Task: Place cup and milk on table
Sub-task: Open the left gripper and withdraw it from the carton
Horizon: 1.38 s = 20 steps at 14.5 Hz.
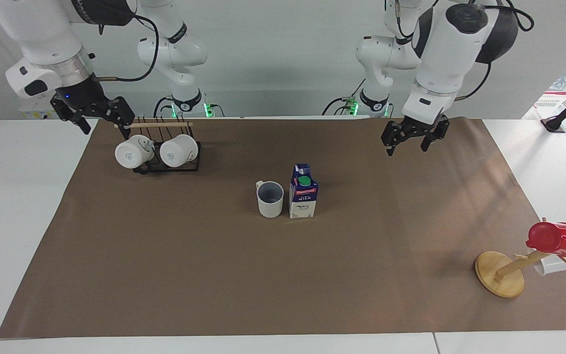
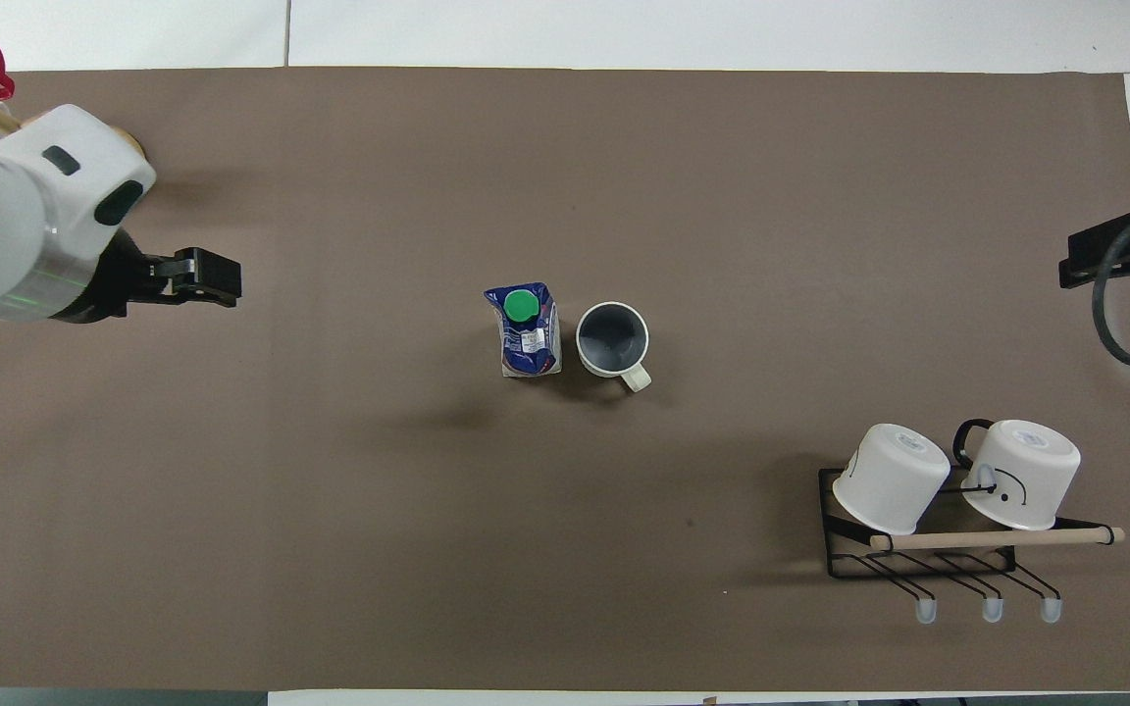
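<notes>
The off-white cup [image 1: 269,199] with a grey-blue inside stands upright on the brown mat of the table [image 1: 214,275], about mid-table. The milk carton [image 1: 303,191] stands upright right beside it, toward the left arm's end. In the overhead view the cup [image 2: 612,340] and the milk [image 2: 527,330] are side by side on the mat [image 2: 722,196]. My left gripper [image 1: 407,145] is open and empty, raised over the mat well away from the milk; it also shows in the overhead view [image 2: 207,284]. My right gripper [image 1: 103,127] is open and empty, up beside the mug rack, and shows at the overhead view's edge [image 2: 1104,260].
A black wire rack [image 1: 165,167] holds two white mugs at the right arm's end, near the robots; it also shows in the overhead view [image 2: 928,564]. A wooden mug tree [image 1: 501,273] with a red cup [image 1: 555,238] stands at the left arm's end.
</notes>
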### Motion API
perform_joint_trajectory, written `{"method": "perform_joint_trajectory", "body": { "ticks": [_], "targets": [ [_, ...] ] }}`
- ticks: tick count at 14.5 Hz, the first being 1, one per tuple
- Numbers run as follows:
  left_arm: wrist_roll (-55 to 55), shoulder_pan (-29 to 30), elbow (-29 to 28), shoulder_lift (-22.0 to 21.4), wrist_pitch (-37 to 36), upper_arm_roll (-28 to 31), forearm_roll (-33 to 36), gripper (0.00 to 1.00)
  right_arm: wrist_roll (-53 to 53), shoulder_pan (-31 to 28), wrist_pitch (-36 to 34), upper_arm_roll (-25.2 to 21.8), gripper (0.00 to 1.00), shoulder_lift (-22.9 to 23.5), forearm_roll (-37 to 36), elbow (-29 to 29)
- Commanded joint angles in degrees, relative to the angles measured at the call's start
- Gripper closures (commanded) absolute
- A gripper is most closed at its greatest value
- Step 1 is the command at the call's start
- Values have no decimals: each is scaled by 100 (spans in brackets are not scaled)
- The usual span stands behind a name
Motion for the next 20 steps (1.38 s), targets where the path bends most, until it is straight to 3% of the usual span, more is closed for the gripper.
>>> {"method": "perform_joint_trajectory", "body": {
  "ticks": [1, 4, 8, 11, 20],
  "targets": [
    [776, 603, -7, -132, -165, -29, -151, 0, -126, -25, 91, 76, 0, -38, 51, -45],
    [1209, 992, 256, -88, -322, -29, -204, 0, -126, -25, 82, 76, 0, -56, 51, -115],
    [1210, 1229, 1388, 385, -1156, -11, -405, 0, -126, -34, 65, 76, 0, -56, 51, -133],
    [1210, 1336, 1821, 562, -1509, -20, -406, 0, -126, -43, 73, 76, 0, -64, 51, -133],
    [1630, 1353, 1304, 185, -1545, -38, -362, 0, -135, -95, 108, 76, 0, -82, 51, -185]
  ]
}}
